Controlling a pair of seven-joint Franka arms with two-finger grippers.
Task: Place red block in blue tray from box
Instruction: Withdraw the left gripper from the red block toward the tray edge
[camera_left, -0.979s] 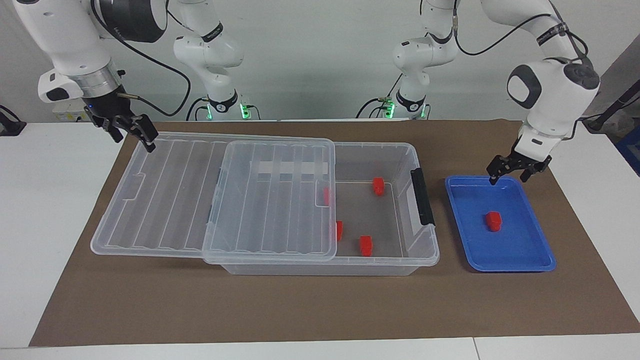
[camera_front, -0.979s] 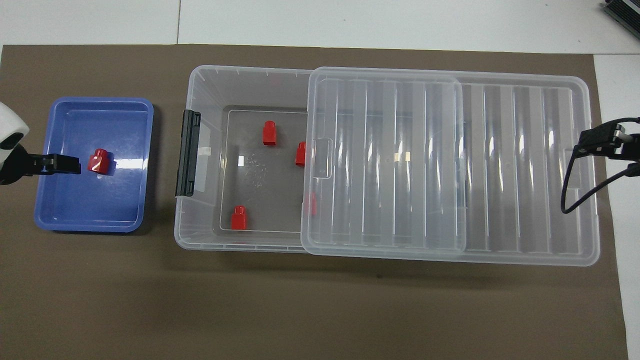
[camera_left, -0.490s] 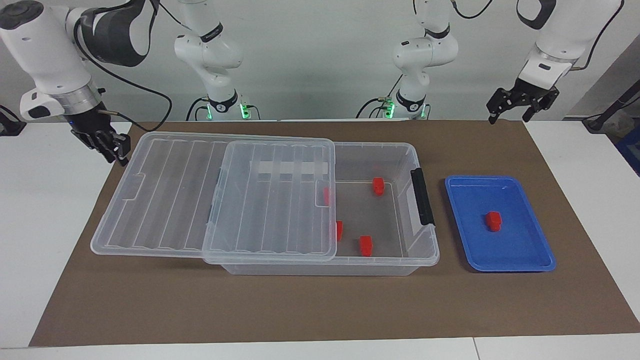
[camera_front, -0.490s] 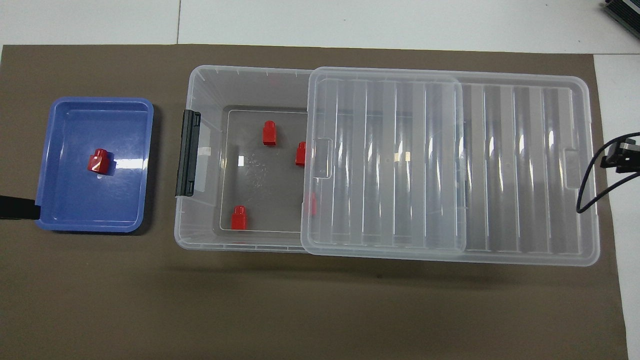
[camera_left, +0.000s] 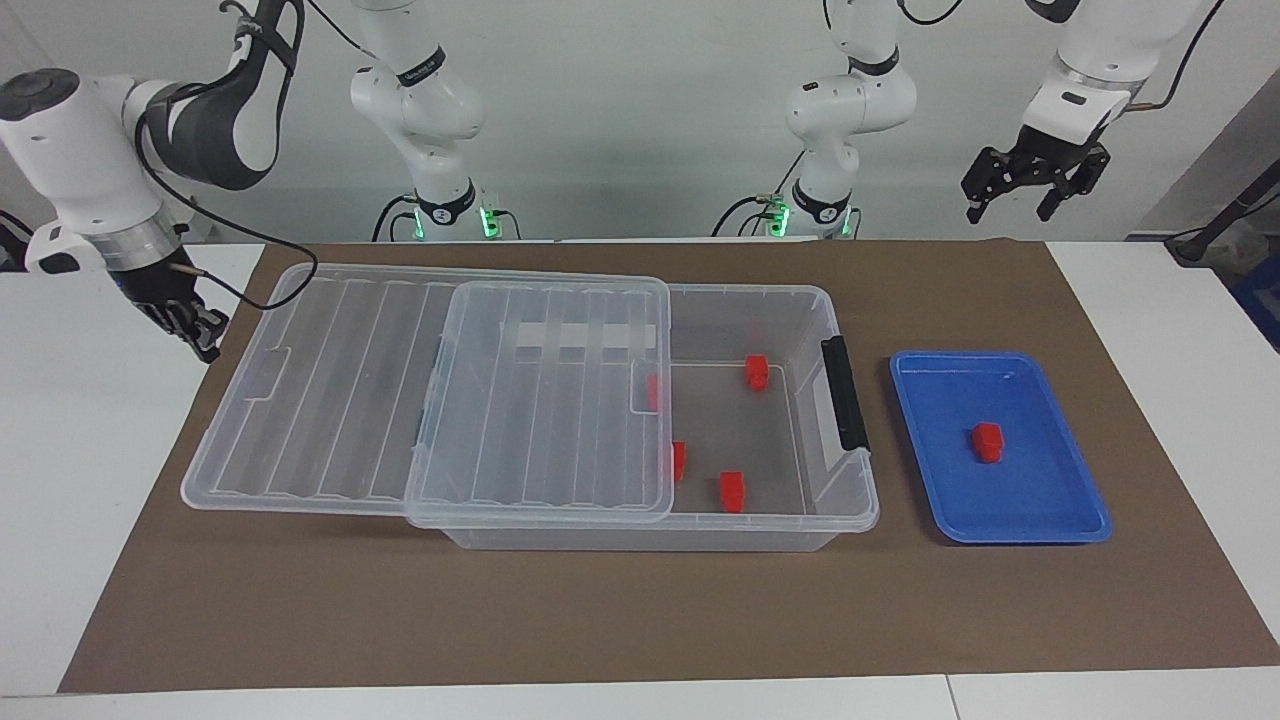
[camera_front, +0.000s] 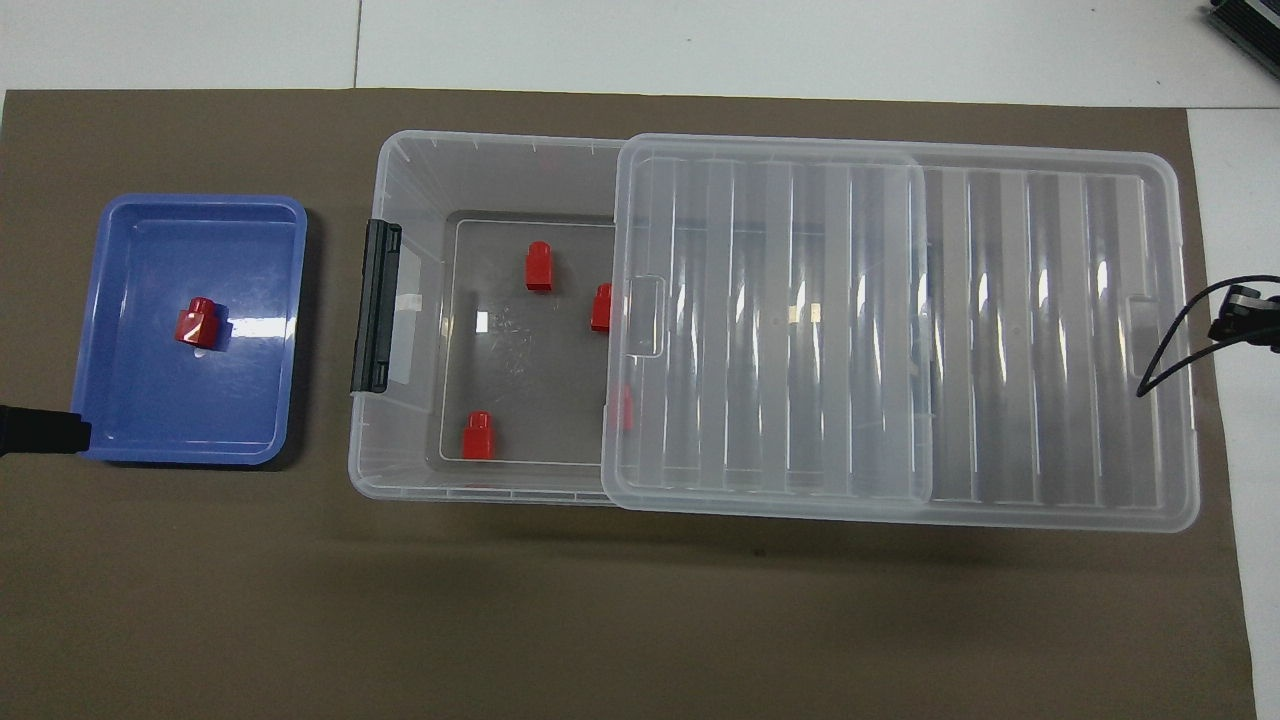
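Left tool raised, right tool lowered: left tool (camera_left: 1012, 198) above tray edge, right tool (camera_left: 200, 336) beside lid edge.

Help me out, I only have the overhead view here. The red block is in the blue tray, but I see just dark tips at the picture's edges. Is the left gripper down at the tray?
Observer: No. The left gripper hangs high in the air over the mat by the blue tray, well above the red block, fingers open and empty.
Operator: And the right one, by the lid?
Observer: The right gripper is well above the white tabletop, apart from the lid, fingertips shut on nothing.
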